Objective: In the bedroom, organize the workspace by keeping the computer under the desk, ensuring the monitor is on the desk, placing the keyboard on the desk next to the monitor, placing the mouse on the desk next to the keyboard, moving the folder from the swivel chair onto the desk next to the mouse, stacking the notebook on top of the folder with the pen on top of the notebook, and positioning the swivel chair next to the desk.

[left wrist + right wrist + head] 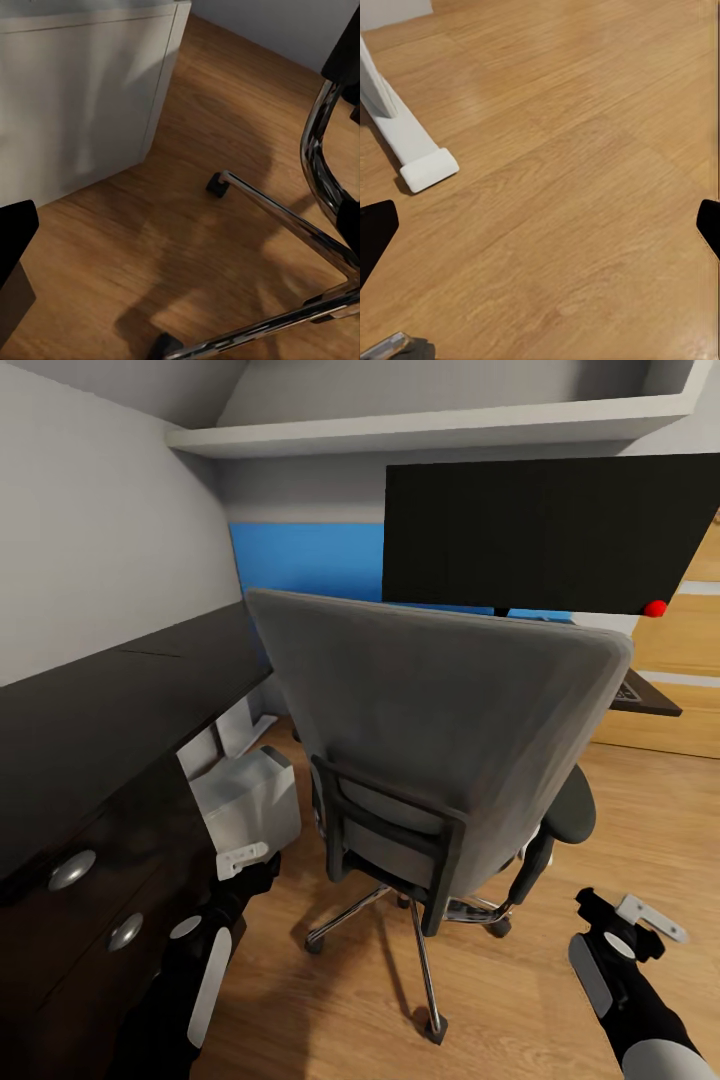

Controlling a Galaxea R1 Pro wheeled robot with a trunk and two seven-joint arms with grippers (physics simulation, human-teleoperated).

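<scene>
Underfoot is a warm wood-plank floor (640, 810), bounded by pale grey walls with a blue panel (305, 560) low on the far wall and a white shelf (440, 428) above it. The glossy black desk (90, 710) runs along the left wall and turns at the far corner; two round-knobbed drawers face the room at its near end.

From the head view, the swivel chair (440, 710) stands in the middle of the floor just beside the desk's inner edge, its grey back toward the camera and its seat facing the far wall, with the chrome star base (420, 940) spread below. The monitor (545, 535) rises behind the chair on the far run of the desk, its wide screen lying across the view and tilted, the red dot at its lower right corner. A sliver of the keyboard (630, 690) shows at the chair's right shoulder. The light-grey computer (245, 800) sits on the floor under the desk's edge, beside the drawers.

The left gripper (243, 860) hangs low near the computer; the right gripper (640, 920) hangs over bare floor right of the chair. Neither holds anything.

The left wrist view adds the computer's pale side (82, 97) close up, plus chrome legs and black casters (218, 184). The right wrist view adds a white desk foot (412, 142) flat on the planks, and its dark fingertips (375, 232) stand far apart at the picture's edges. How wide the left jaws stand cannot be told.
</scene>
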